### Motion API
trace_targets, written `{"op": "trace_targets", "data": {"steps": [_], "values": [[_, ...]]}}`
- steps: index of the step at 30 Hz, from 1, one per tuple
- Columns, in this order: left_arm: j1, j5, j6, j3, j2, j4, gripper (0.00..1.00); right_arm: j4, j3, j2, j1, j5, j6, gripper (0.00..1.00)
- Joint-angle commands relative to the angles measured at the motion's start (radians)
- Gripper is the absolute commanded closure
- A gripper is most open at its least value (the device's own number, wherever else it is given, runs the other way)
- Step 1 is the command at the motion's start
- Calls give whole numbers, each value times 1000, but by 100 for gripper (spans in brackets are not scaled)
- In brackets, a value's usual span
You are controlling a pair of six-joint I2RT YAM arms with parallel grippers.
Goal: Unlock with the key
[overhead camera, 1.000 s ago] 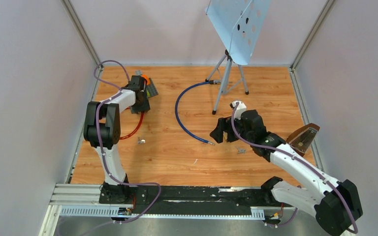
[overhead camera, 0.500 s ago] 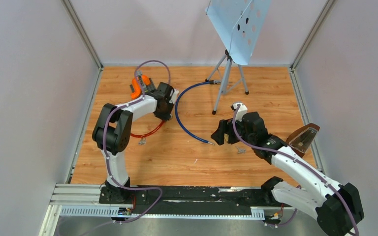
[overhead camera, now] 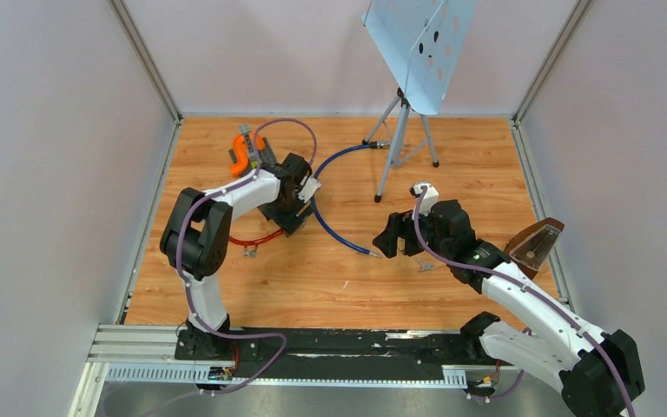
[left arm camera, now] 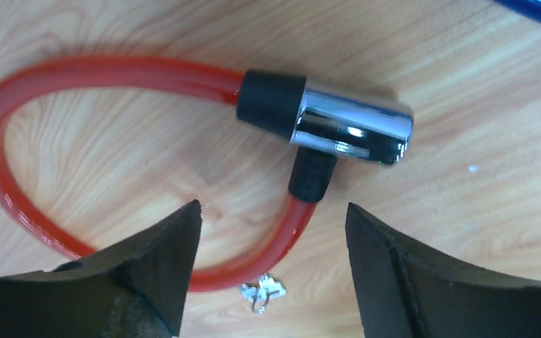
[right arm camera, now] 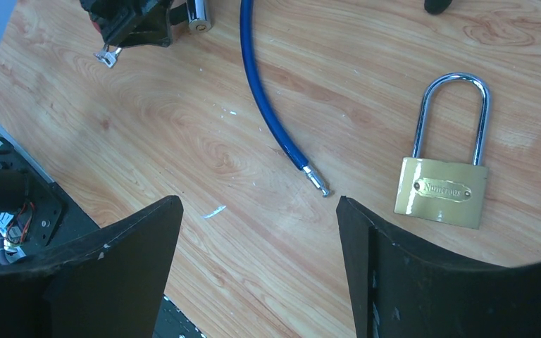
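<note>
Key (left arm camera: 263, 294) lies loose on the bench (left arm camera: 465, 232), just outside the loop of the red cable lock (left arm camera: 352, 130), in line with the left jaws, which hang spread and empty above it. Right jaws are also spread, holding nothing, over a brass padlock (right arm camera: 442, 190) and the blue cable (right arm camera: 268, 105). Risk: the key is small, flat on the wood and close beside the red cable, so a pinch may skid off or catch the cable instead.

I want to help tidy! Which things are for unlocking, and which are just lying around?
For the job: red cable lock, keys, brass padlock.
Just lying about: music stand, metronome.
</note>
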Motion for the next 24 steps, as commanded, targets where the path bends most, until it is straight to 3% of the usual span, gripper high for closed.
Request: {"op": "trace_targets", "data": {"steps": [1,6,12,17,24], "values": [[4,-21,-110,1,-177,-22,14,19,9,-17,-2,-15,7,20],[7,-126,-415,-75,-334,9,12,19,0,-35,-2,-11,5,20],[80,-171,-756,-304,-562,34,17,23,-4,-39,-2,-9,-1,20],[163,-157,-829,-466,-668,105,21,34,-11,-35,-4,-15,-4,20],[218,-174,-849,-508,-575,184,35,36,-12,-33,-3,-11,-5,20]]}}
